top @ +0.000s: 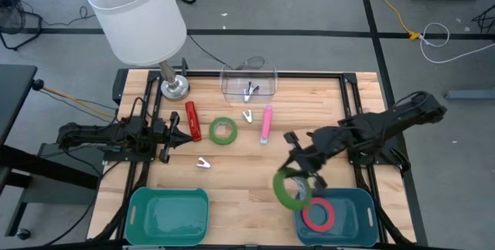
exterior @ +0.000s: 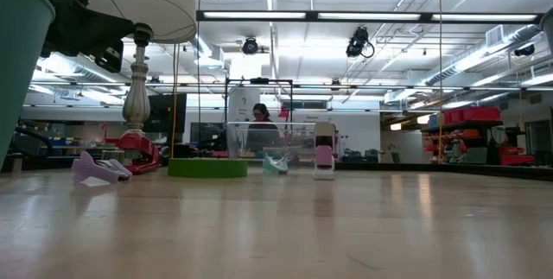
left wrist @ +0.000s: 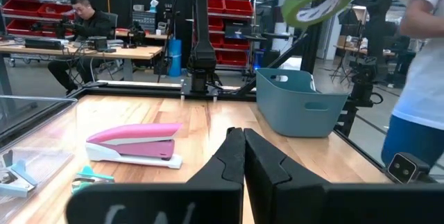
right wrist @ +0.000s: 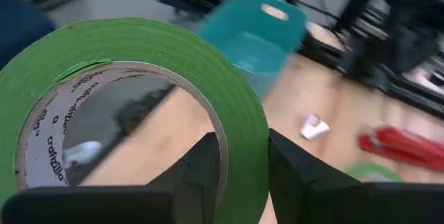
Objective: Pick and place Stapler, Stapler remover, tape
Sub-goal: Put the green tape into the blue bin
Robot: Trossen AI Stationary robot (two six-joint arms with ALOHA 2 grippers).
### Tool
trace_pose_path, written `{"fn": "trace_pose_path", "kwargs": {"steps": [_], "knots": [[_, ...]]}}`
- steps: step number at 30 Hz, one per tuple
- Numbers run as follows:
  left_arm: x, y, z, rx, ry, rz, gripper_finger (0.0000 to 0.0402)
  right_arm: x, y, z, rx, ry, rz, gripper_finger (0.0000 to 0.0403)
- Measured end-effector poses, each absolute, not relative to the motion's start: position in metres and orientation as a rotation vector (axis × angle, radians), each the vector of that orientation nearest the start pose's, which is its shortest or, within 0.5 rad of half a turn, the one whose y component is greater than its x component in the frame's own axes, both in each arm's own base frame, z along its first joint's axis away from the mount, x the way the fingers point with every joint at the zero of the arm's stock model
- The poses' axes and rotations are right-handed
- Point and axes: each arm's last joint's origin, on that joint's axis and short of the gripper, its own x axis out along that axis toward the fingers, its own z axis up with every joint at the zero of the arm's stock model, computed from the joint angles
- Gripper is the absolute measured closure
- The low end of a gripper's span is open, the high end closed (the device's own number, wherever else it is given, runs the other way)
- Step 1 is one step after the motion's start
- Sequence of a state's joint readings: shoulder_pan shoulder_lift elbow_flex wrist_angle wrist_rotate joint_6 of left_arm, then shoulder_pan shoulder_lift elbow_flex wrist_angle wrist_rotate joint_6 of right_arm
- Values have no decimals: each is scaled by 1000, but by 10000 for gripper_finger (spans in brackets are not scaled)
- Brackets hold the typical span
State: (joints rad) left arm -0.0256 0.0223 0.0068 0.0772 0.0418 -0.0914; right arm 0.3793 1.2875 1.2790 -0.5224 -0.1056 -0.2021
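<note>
R gripper carrying green tape roll to bin
High: right gripper [top: 298, 179] holds green flat tape ring [top: 289, 188] up by teal plastic bin [top: 363, 203]; left gripper [top: 176, 131] closed, idle. R wrist: fingers pinch ring wall; prob light, stiff, smooth.

We see the right gripper [top: 298, 182] raised above the table's near right area, arm reaching in from the right edge, fingers [right wrist: 201, 165] clamped across a ring's wall. The left gripper [top: 188, 131] hovers above the table at the left side, fingers [left wrist: 232, 158] pressed together, empty.
</note>
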Motion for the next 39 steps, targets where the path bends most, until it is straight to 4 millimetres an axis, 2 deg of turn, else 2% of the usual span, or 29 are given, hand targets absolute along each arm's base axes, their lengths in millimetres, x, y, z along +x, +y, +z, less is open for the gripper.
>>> {"fn": "trace_pose_path", "kwargs": {"steps": [7, 21, 25, 31, 35, 39], "knots": [[98, -4, 172, -91, -59, -70, 399, 237, 128, 367, -266, 485, 712, 303], [98, -4, 172, -91, -59, -70, 399, 204, 172, 357, -376, 512, 927, 303], [98, -4, 172, -91, -59, -70, 399, 195, 183, 334, -400, 575, 976, 303], [98, -4, 172, -91, -59, -70, 399, 180, 191, 283, -446, 676, 1032, 303], [98, -4, 172, -91, -59, -70, 399, 172, 191, 251, -461, 742, 1026, 303], [98, -4, 172, -91, -59, -70, 399, 166, 189, 229, -457, 783, 990, 302]]}}
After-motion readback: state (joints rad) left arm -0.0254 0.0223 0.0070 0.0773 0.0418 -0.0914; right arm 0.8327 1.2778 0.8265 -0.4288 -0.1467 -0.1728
